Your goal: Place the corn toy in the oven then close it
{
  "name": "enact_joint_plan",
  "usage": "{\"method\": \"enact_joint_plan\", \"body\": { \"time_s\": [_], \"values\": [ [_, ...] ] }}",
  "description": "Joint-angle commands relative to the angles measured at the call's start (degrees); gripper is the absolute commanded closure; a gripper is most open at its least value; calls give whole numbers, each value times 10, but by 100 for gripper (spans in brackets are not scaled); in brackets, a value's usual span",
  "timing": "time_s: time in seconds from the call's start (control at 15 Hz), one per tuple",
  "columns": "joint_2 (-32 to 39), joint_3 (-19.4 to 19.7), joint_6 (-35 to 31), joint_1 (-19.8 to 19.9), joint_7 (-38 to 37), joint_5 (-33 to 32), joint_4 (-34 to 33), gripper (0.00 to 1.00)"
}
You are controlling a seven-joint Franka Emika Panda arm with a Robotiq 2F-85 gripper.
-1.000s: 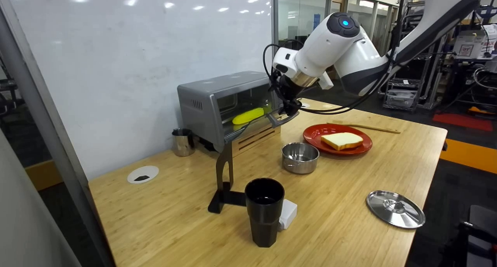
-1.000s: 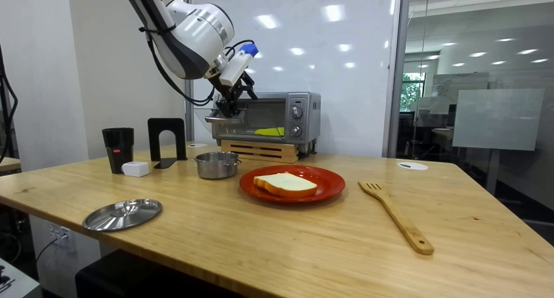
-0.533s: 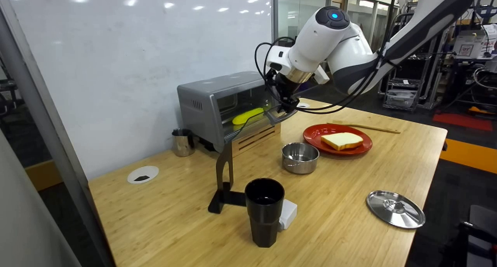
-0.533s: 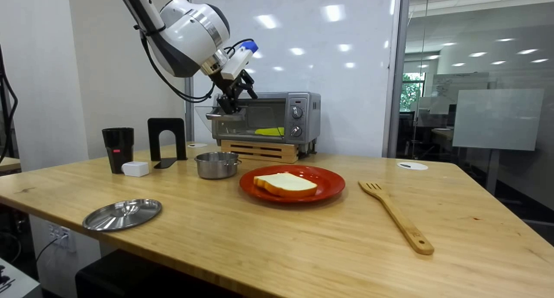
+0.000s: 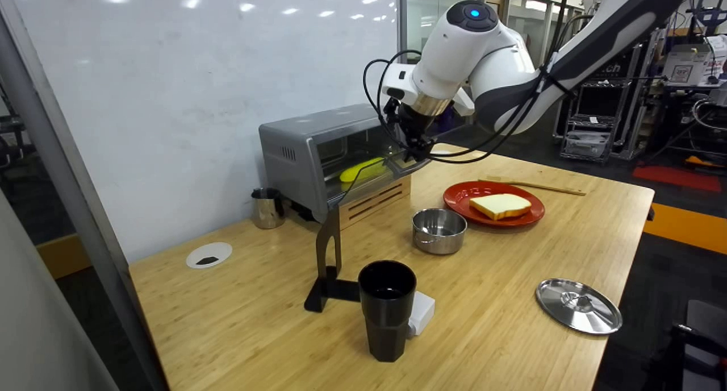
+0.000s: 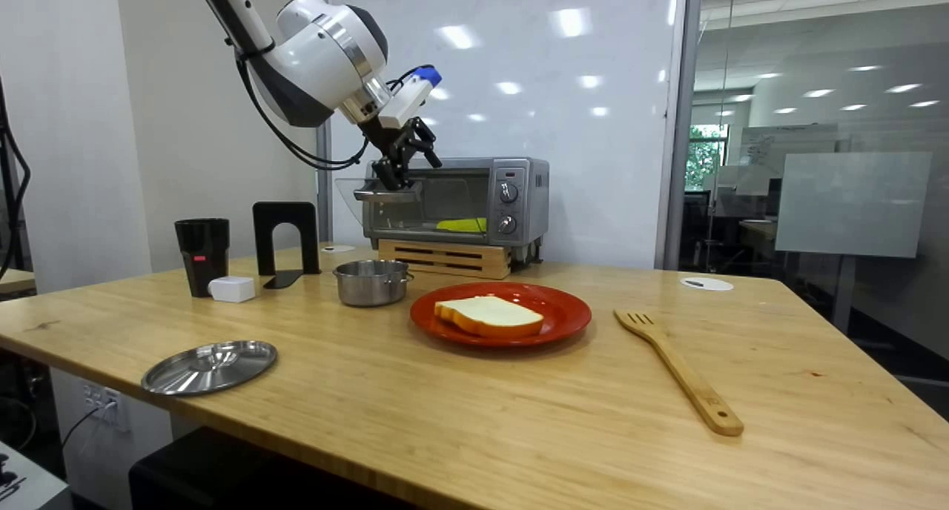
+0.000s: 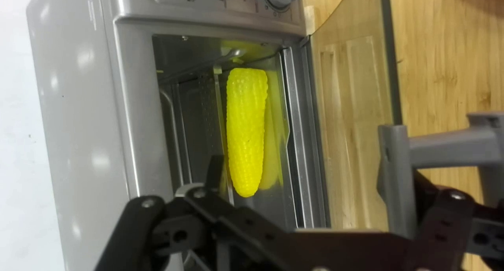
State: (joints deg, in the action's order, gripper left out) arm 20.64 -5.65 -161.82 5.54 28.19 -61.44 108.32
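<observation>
– Two jaws, spread wide, nothing pinched between them. Why not just grab the handle (image 7: 449,149)?

– My guess is they don't need to. One side sits right up by the handle, so a shove with it should swing the door (image 7: 354,117) up. Whether it's actually touching or hooked under, can't tell, tbh.

– Door's only partway up though, tilted. And the corn (image 7: 247,131)?

– Already in the oven (image 5: 291,166), lying along its width, towards the end with the knobs (image 6: 508,193). All of it looks tucked inside the opening, so I'd expect the door to clear it. Closing up is the bit left, I reckon.

– And the wooden crate (image 6: 445,259) underneath?

– Probably for height, so the door has room to drop.

– Which view would you trust?

– Wrist view for the gap between the jaws and for the corn: you get rows of kernels, where both exterior views give just a yellow streak. Door tilt reads better in both exterior views. Further out, there's a steel jug (image 5: 268,209) beside the oven in an exterior view, and the wrist view misses it. The pot (image 6: 371,290) on the bench (image 6: 445,406), and the lid (image 6: 210,368) farther off near the edge, show in both exterior views but not from the wrist.
</observation>
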Motion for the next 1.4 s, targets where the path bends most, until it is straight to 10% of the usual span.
{"method": "enact_joint_plan", "body": {
  "time_s": [0.0, 1.33],
  "values": [
    [17, 5, -2, -24, 19, 25, -55, 0],
    [17, 1, 25, -37, 135, 143, -97, 0]
  ]
}}
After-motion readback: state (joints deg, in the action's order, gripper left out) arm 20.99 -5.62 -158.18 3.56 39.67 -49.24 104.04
